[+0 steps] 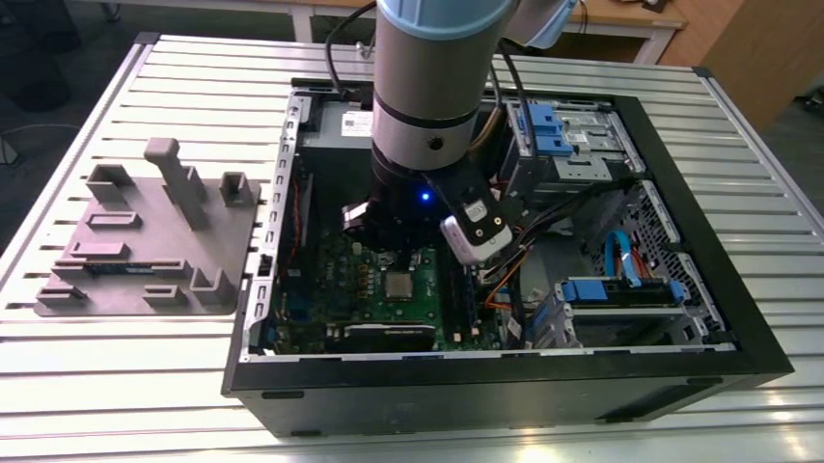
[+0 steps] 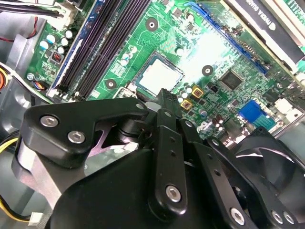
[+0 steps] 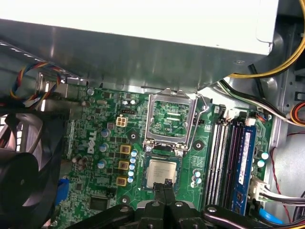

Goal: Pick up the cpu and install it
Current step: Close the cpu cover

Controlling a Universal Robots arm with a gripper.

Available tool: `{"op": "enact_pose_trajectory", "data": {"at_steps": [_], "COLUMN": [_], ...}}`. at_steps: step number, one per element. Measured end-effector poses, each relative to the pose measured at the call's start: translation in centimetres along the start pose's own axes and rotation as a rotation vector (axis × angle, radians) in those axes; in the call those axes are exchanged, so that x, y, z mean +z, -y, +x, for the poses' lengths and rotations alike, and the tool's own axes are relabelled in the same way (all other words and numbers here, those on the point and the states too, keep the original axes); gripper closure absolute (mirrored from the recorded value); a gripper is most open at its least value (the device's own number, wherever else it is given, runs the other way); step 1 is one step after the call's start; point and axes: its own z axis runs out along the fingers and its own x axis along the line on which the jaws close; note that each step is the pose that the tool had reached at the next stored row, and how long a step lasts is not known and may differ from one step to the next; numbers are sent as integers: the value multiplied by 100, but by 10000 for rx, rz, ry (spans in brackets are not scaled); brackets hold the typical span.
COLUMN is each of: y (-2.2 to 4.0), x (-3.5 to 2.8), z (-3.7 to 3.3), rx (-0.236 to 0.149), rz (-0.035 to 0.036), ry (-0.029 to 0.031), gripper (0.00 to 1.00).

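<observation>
We work inside the open computer case (image 1: 721, 357), which lies on the slatted table (image 1: 154, 367), and our arm reaches straight down over the green circuit board (image 1: 386, 309). The cpu (image 3: 161, 172) lies flat in its seat on that board, silver top up; in the exterior view it sits at about six o'clock from the arm's black wrist, and in the first wrist view the hinged metal frame (image 3: 171, 117) of the socket stands swung open just beside it. Our gripper (image 3: 166, 183) hangs right at the chip's near edge, its fingertips brought together to a narrow point with nothing between them; whether they touch the chip we cannot tell. In the second wrist view the chip (image 2: 161, 75) shows just past the black fingertips (image 2: 164, 95). We judge the chip light, stiff and slick on top, with a delicate underside, so it is best taken by two opposite edges of its pale rim and kept level. The grey parts stand (image 1: 142, 241) sits well apart at nine o'clock.
</observation>
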Motion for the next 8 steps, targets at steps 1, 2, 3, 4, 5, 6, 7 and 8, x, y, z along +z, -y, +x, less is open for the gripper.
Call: {"op": "enact_pose_trajectory", "data": {"at_steps": [1, 2, 3, 4, 5, 6, 7, 8], "y": [0, 0, 0, 0, 0, 0, 0, 0], "x": [0, 0, 0, 0, 0, 0, 0, 0], "z": [0, 0, 0, 0, 0, 0, 0, 0], "rx": [-19, -39, -41, -44, -47, -50, -53, -55], "rz": [0, 0, 0, 0, 0, 0, 0, 0], "ry": [1, 1, 1, 1, 0, 1, 0, 1], "gripper": [90, 90, 90, 90, 90, 90, 90, 90]}}
